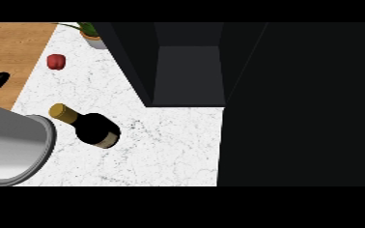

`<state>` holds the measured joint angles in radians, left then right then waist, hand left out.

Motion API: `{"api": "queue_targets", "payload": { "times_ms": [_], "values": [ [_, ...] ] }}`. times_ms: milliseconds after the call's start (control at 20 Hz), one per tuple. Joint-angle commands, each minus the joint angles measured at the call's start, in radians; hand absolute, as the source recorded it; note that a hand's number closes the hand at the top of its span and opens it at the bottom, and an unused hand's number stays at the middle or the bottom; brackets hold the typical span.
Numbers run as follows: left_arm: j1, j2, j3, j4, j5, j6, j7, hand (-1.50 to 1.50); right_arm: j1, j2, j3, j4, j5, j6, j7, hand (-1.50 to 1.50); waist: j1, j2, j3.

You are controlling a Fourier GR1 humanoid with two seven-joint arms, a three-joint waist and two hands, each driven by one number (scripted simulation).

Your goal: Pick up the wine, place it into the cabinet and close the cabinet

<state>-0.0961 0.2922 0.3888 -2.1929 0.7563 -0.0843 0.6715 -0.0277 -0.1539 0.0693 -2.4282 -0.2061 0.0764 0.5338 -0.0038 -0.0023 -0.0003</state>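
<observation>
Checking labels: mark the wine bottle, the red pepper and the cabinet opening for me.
wine bottle (95, 129), head view, on its dark body.
red pepper (56, 61), head view, middle of the fruit.
cabinet (187, 72), head view, grey floor inside the open compartment.

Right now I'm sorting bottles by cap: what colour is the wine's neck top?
Gold; the wine is dark. Head view shows it best.
</observation>
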Motion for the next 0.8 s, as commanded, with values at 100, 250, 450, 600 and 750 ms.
{"api": "queue_targets", "payload": {
  "times_ms": [100, 250, 450, 600, 750],
  "values": [
    [0.016, -0.003, 0.017, 0.175, 0.001, -0.125, -0.074, -1.5, 0.023, 0.001, -0.013, -0.088, -0.05, 0.019, 0.014, -1.5, -0.001, 0.002, 0.0],
    [0.082, -0.045, -0.003, 0.167, -0.012, -0.174, -0.108, -1.5, 0.065, -0.017, -0.055, -0.193, -0.099, 0.015, 0.077, -1.5, -0.007, 0.0, 0.0],
    [0.07, -0.014, 0.005, 0.313, -0.034, -0.269, -0.154, -1.5, -0.014, -0.034, -0.06, -0.183, -0.114, 0.002, 0.141, -1.5, -0.009, 0.001, -0.001],
    [0.046, -0.033, -0.01, 0.339, -0.07, -0.249, -0.175, -1.5, 0.073, 0.002, -0.024, -0.19, -0.07, 0.02, 0.085, -1.5, -0.008, 0.001, 0.0],
    [0.083, -0.106, -0.071, 0.383, -0.165, -0.292, -0.264, -1.5, 0.017, -0.008, -0.043, -0.177, -0.095, 0.014, 0.105, -1.5, -0.01, 0.001, 0.0]
  ]
}}
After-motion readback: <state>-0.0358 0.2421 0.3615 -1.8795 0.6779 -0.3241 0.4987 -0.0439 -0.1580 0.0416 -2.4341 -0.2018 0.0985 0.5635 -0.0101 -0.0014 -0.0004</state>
